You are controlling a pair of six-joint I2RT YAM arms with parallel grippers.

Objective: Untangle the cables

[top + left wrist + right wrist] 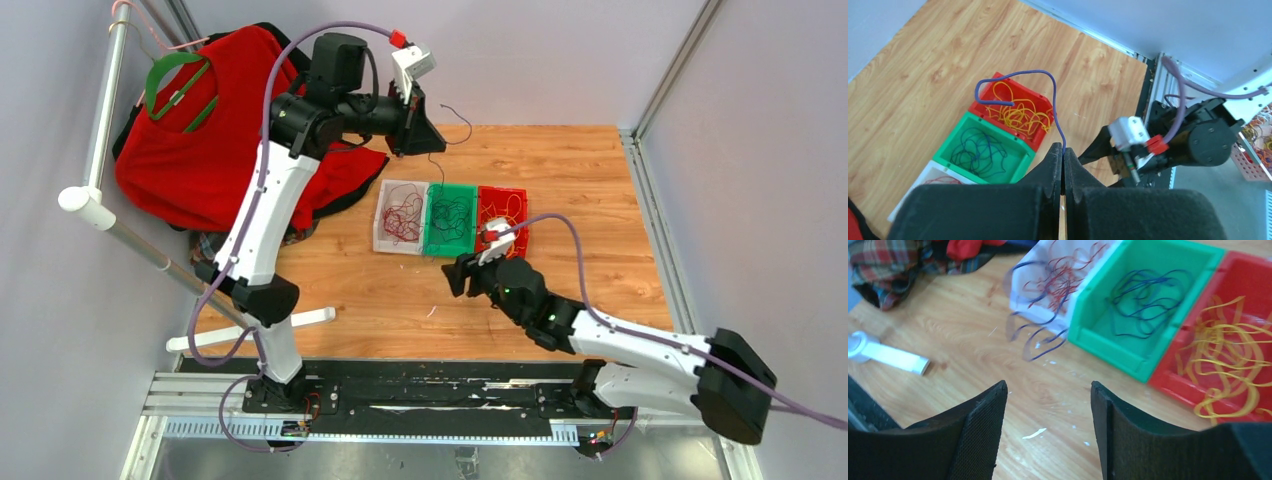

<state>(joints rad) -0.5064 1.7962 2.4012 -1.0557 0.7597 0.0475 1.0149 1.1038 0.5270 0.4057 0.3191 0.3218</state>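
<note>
The left arm stood raised high over the far side of the table [580,180], elbow bent, wrist turned down. The left tool [1063,152] had its fingers pressed together, pinching a single purple cable [1054,100] partway along its length; one part rose from the fingertips and looped in the air, and the other hung down. The right arm reached low and forward from its base, forearm near the table. The right tool [1049,387] was spread wide with nothing between its fingers, hovering over bare wood just before the bins.

There were two arms and three bins in a row, side walls touching: a white bin [379,238], a green bin [1108,347] in the middle and a red bin [1178,385]. Dark red cables [1058,282] lay in the white one, dark purple-black cables [1143,300] in the green one and yellow-orange cables [1220,347] in the red one. Each heap was too tangled for its strands to be counted.

In the right wrist view the hanging cable was a blurred curl in front of the white bin, and where its free end lay could not be made out. The left wrist view cut off most of the white bin. A red cloth [220,150] hung at the far left, a plaid cloth [883,265] lay below it, and a white tube [893,356] rested on the table.
</note>
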